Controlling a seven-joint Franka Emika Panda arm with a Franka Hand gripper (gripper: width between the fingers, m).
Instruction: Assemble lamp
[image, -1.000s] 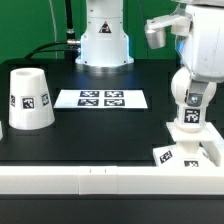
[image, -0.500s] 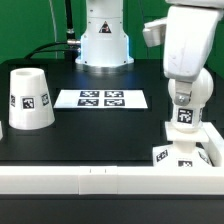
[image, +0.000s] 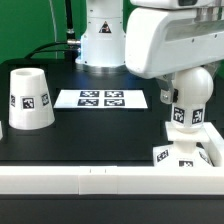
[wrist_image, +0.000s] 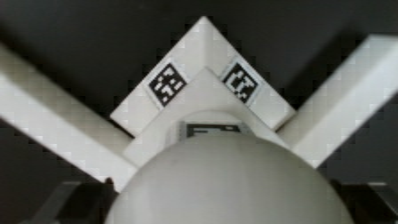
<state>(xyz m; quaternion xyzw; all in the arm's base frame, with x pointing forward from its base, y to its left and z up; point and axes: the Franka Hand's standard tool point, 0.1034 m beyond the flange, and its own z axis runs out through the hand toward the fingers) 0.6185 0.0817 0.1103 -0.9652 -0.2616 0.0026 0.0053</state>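
The white bulb (image: 187, 116) stands upright on the flat square base (image: 186, 152) at the exterior view's right, by the front wall. My gripper (image: 185, 96) comes down over the bulb's round head, and its jaws stand close against both sides, shut on it. In the wrist view the bulb's head (wrist_image: 222, 180) fills the space between the dark fingers (wrist_image: 68, 200), and a corner of the tagged base (wrist_image: 199, 85) shows beyond it. The tapered shade (image: 28, 98) stands alone, mouth down, at the exterior view's left.
The marker board (image: 102, 98) lies flat in the middle of the black table. A white wall (image: 90, 180) runs along the front edge, and its rails form a V around the base (wrist_image: 54, 95). The arm's pedestal (image: 103, 40) stands at the back.
The arm's upper links have swung toward the exterior view's left and now fill the upper right. The gripper stays on the bulb, which has turned a little. The shade has not moved.
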